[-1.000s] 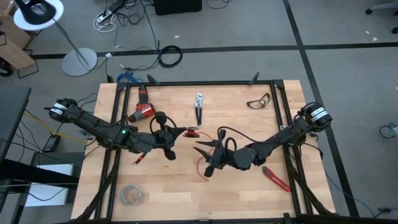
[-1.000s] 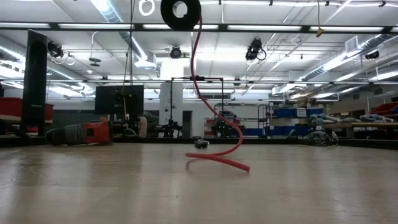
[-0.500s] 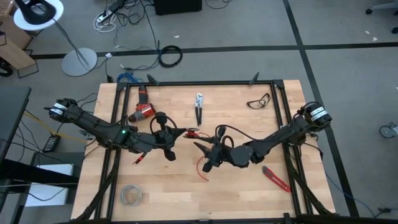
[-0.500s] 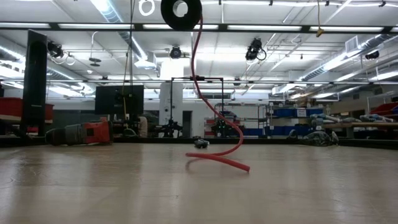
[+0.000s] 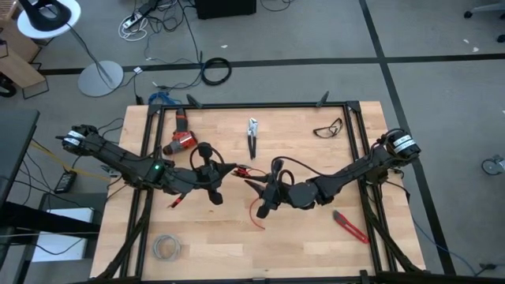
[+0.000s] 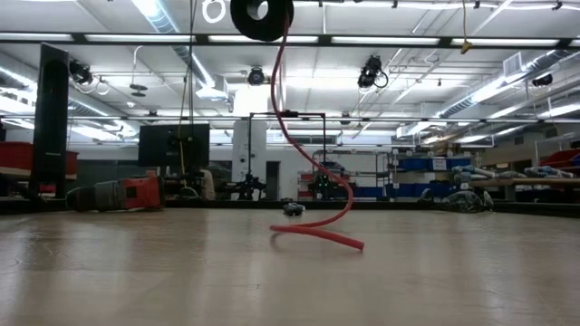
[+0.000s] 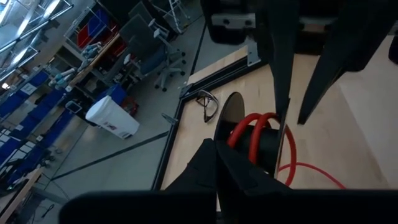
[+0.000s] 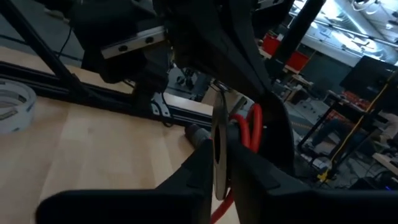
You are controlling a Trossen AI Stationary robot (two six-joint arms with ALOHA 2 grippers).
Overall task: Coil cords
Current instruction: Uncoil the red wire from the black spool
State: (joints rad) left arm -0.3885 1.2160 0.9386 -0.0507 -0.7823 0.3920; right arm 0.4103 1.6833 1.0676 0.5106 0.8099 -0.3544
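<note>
The red cord [image 6: 288,91] is partly wound on a black spool [image 6: 261,14] held high over the table's middle. The rest of the cord hangs down, and its free end [image 6: 317,235] lies curled on the wood. My left gripper [image 5: 227,171] reaches in from the left and is shut at the spool. My right gripper [image 5: 252,185] reaches in from the right, and its fingers close on the spool's thin disc [image 8: 217,137]. Red turns [image 7: 252,127] show between the two discs. My left gripper meets the rim of the spool's near disc [image 7: 229,118] with its shut fingers, coming nearly level from the table's left; the fingers hide the contact itself. The spool is lifted clear of the table. My right gripper pinches the other thin disc [image 8: 217,155] edge-on between its two fingers [image 8: 194,168], level from the table's right. The red turns [image 8: 252,127] sit just beyond that disc.
A red drill [image 5: 180,140], pliers [image 5: 252,136] and safety glasses [image 5: 327,126] lie toward the far edge. A red-handled tool [image 5: 351,227] lies near right, a pale grey wire bundle [image 5: 166,247] near left. Black frame rails [image 5: 260,105] edge the table.
My right gripper has edged toward the table's far side, at the spool. The spool has tipped slightly in the low view. The hanging cord and its curled end stay where they were.
</note>
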